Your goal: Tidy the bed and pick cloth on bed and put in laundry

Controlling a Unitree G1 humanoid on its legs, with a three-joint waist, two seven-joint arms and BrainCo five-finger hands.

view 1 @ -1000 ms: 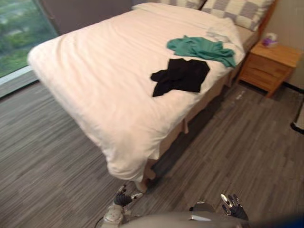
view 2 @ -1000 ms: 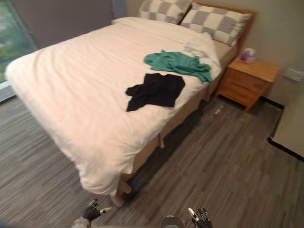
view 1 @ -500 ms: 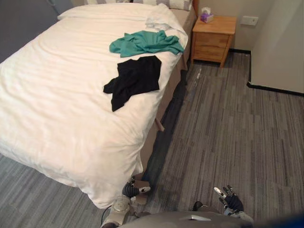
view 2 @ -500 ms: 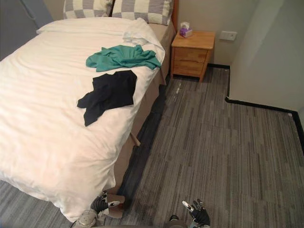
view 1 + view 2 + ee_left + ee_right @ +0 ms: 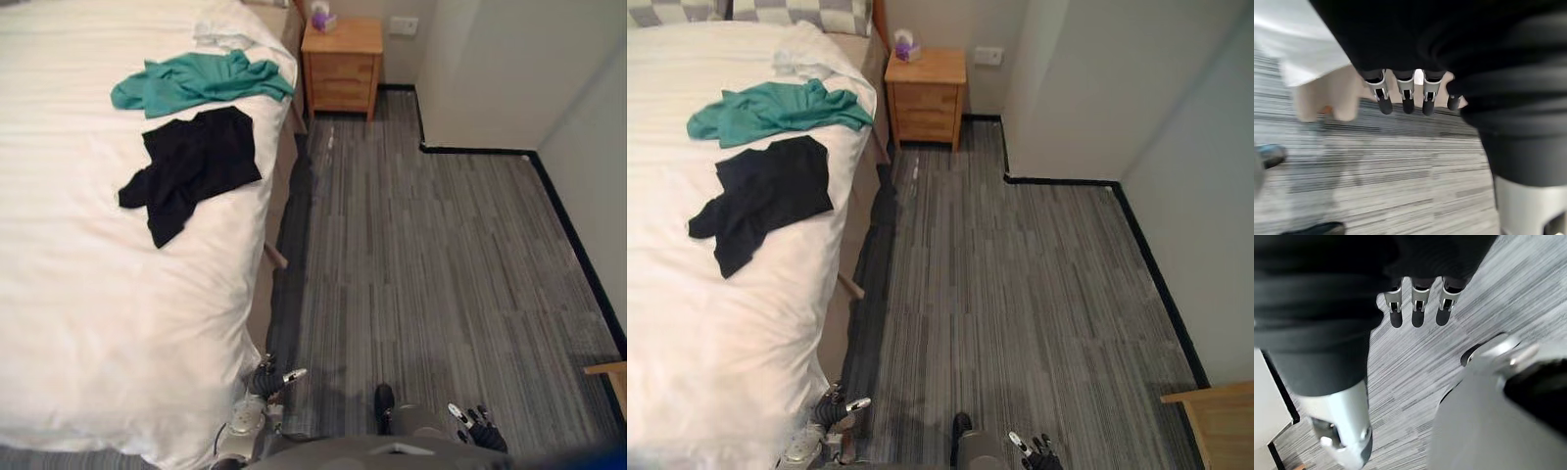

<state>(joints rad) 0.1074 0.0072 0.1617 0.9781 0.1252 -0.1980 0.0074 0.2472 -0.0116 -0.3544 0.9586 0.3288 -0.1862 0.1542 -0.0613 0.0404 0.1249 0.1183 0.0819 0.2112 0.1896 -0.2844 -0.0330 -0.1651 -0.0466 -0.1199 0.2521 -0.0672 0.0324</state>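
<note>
The bed (image 5: 88, 294) with its white duvet takes up the left side. On it, near the right edge, lies a crumpled teal cloth (image 5: 201, 80), and just in front of that a black cloth (image 5: 191, 166) spread flat. Both hands hang low over the floor, far from the clothes. My left hand (image 5: 265, 380) is by the bed's near corner, its fingers (image 5: 1405, 95) straight and holding nothing. My right hand (image 5: 477, 428) is over the grey floor, its fingers (image 5: 1418, 308) straight and empty too.
A wooden nightstand (image 5: 926, 83) with a tissue box (image 5: 904, 45) stands beside the bed's head, by checkered pillows (image 5: 803, 12). A white wall corner (image 5: 470, 69) juts out on the right. A wooden furniture corner (image 5: 1215, 431) shows at the lower right. Grey striped floor (image 5: 421, 255) lies between.
The camera has swung to the right, so the bed has slid to the left of the picture and more floor and wall show. The clothes lie as before. Both hands still hang low.
</note>
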